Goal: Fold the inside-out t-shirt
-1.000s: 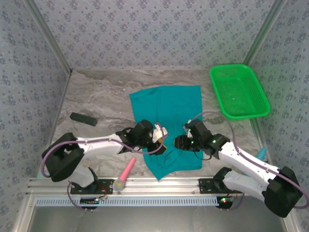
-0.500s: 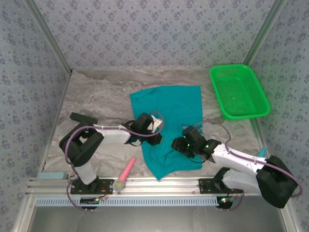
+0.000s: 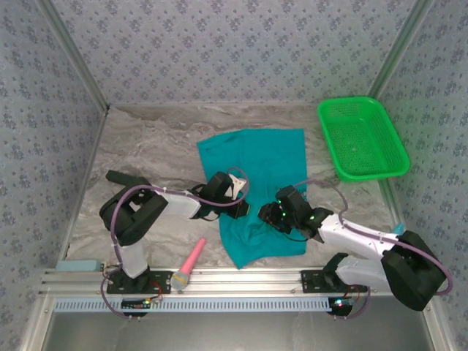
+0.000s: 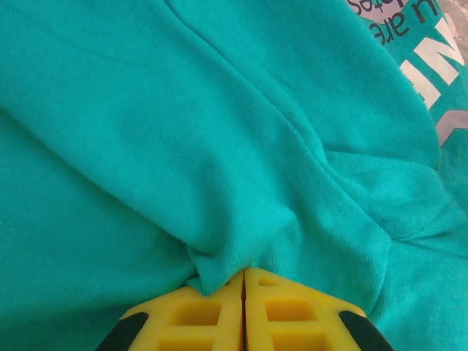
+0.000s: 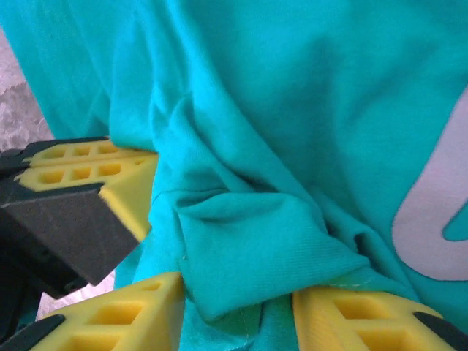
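The teal inside-out t-shirt lies spread on the marbled table, its near end bunched between the two grippers. My left gripper presses onto the shirt's left near part. In the left wrist view its yellow jaws are shut, with a small ridge of teal cloth pinched at the tips. My right gripper faces it from the right. Its yellow fingers stand apart around a raised fold of the shirt. The left gripper's fingers sit close by in the right wrist view.
A green plastic basket stands at the back right. A pink and yellow-green stick-like object lies near the front edge, left of the shirt. A black block lies at the left, partly behind the left arm.
My left gripper has closed onto a ridge of cloth and its arm has folded back. The right gripper has slid left toward it, and its jaws have narrowed around a fold.
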`<state>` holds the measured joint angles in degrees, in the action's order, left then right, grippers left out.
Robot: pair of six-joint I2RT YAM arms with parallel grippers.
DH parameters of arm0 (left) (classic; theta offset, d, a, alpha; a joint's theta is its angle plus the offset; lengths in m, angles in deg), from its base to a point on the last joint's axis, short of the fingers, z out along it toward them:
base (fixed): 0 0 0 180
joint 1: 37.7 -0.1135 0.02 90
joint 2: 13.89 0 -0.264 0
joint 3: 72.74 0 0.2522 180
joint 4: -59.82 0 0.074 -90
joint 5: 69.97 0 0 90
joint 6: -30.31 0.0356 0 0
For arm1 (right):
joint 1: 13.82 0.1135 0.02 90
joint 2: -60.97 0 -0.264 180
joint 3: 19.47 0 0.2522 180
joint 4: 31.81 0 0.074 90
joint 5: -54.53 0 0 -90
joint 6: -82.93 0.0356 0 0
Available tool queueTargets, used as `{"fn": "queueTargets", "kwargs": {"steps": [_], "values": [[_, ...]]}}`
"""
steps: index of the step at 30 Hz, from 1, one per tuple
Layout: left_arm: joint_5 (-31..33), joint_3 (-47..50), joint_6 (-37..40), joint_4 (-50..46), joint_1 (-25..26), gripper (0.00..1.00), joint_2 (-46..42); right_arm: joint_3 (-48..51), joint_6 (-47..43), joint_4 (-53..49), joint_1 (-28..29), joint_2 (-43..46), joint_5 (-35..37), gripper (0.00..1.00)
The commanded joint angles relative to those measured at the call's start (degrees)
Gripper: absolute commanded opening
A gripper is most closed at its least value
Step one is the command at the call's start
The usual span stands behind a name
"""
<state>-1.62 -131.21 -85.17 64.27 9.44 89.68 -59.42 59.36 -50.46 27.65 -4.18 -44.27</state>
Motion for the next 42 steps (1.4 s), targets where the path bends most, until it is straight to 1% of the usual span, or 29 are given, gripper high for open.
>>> {"fn": "queueTargets", "kwargs": {"steps": [1, 3, 7, 12, 15, 16, 17, 18, 19, 21, 23, 25, 28, 30, 32, 34, 37, 39, 40, 41, 42], "values": [[1.52, 2.09, -0.57, -2.85, -0.39, 0.10, 2.16, -3.03, -1.54, -1.16, -0.19, 0.10, -1.12, 0.38], [1.61, 2.00, -0.43, -3.35, -0.45, 0.10, 2.00, -3.67, -1.59, -2.54, -0.63, 0.01, -1.16, 0.40], [1.68, 2.28, -0.63, -2.71, -0.46, 0.10, 1.80, -3.99, -0.74, -2.09, -0.88, 0.37, -2.61, 0.46], [1.26, 1.82, -0.67, -3.04, -0.49, 0.10, 2.04, -4.18, -0.78, -3.32, -1.02, -0.11, -2.80, 0.48], [0.97, 2.10, -0.79, -2.05, -0.59, 0.10, 1.89, -2.88, -3.95, -4.32, -1.08, -1.62, -0.95, 0.48], [0.47, 2.09, -0.43, -2.19, -0.74, 0.11, 1.75, -2.87, -7.02, -5.47, -1.01, -2.63, -0.15, 0.48], [-0.16, 2.13, -0.23, -2.39, -1.24, 0.12, 1.20, -3.99, -10.71, -8.21, 0.05, -3.49, 1.58, 0.48], [-0.24, 2.52, -0.15, -2.87, -1.70, 0.14, 0.04, -5.39, -12.13, -12.05, 1.22, -3.96, 3.74, 0.49], [-0.03, 3.28, 0.70, -3.24, -2.05, 0.17, -2.08, -6.60, -12.93, -15.32, 2.11, -3.90, 5.27, 0.50], [-0.31, 5.00, 3.54, -4.01, -2.22, 0.21, -7.57, -7.13, -13.37, -18.08, 2.65, -2.07, 5.85, 0.51], [-3.38, 5.61, 7.26, -5.44, -2.09, 0.29, -12.78, -6.28, -12.67, -18.98, 1.28, 0.78, 4.09, 0.53], [-7.08, 4.89, 9.74, -7.62, -1.92, 0.35, -15.54, -5.65, -11.10, -18.81, -1.17, 2.81, 0.12, 0.54], [-12.29, 2.51, 11.60, -11.23, -0.78, 0.40, -15.10, -5.92, -8.49, -17.65, -3.86, 4.12, -5.72, 0.54], [-14.56, 1.56, 11.85, -11.47, 0.45, 0.42, -13.45, -6.85, -7.59, -17.38, -4.20, 4.15, -7.13, 0.54], [-15.33, 1.18, 11.76, -10.86, 2.17, 0.44, -12.33, -7.59, -6.46, -16.76, -4.29, 3.98, -7.30, 0.54], [-13.17, 0.61, 11.85, -11.72, 3.83, 0.46, -11.75, -7.08, -4.54, -14.74, -4.40, 3.73, -7.37, 0.54], [-12.84, 0.43, 11.70, -10.74, 5.13, 0.47, -10.44, -5.08, -2.24, -10.26, -4.44, 2.57, -7.66, 0.55], [-13.89, -0.09, 11.51, -10.62, 5.44, 0.46, -9.62, -4.57, -1.86, -9.36, -4.70, 1.21, -7.79, 0.55], [-13.90, -0.20, 11.35, -10.58, 5.59, 0.44, -9.45, -4.33, -1.65, -8.71, -4.81, 0.70, -8.18, 0.55], [-13.71, -0.18, 11.15, -10.24, 5.71, 0.38, -9.33, -4.06, -1.36, -7.88, -4.89, 0.20, -8.78, 0.55], [-13.66, -0.14, 10.94, -9.87, 5.74, 0.29, -9.21, -3.93, -1.31, -7.44, -4.95, -0.06, -9.25, 0.55]]}}
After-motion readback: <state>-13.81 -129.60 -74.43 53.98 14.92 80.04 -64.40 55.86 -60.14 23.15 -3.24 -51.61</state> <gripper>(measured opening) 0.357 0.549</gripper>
